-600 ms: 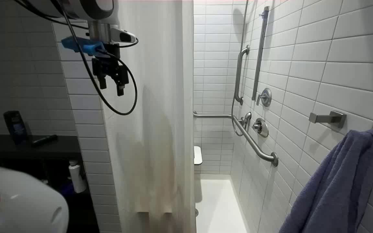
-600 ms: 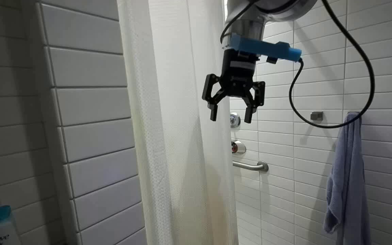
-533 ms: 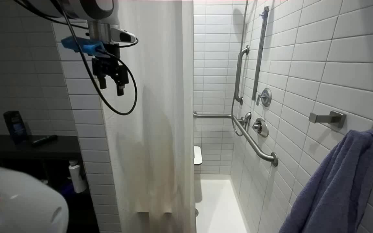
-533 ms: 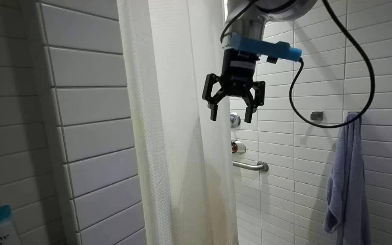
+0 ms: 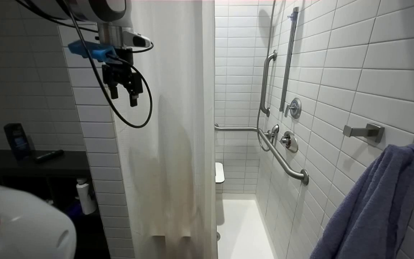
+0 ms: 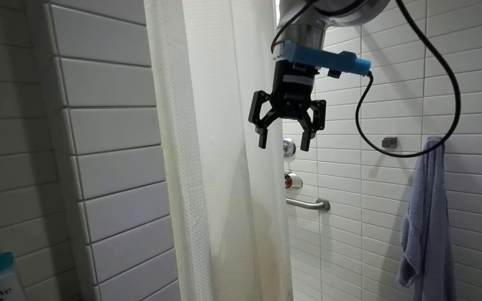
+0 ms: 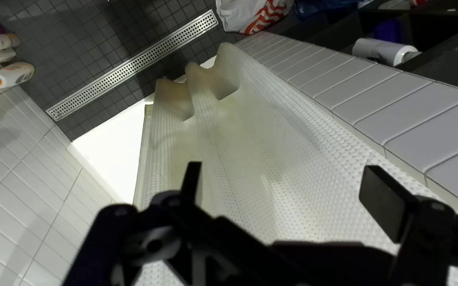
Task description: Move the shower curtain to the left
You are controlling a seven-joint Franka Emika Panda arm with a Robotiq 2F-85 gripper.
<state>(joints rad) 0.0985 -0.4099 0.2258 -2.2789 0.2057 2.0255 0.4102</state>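
While the shower curtain [image 5: 171, 133] hangs in folds (off-white) | gripper [image 6: 283, 146] nearby, pointing down | jaws wide apart

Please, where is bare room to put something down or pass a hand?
Free: the visible white floor between the curtain and the tiled wall, where a hand could probably pass; also the dark floor along the drain, between bottles and bag. Crowded: where those bottles cluster.
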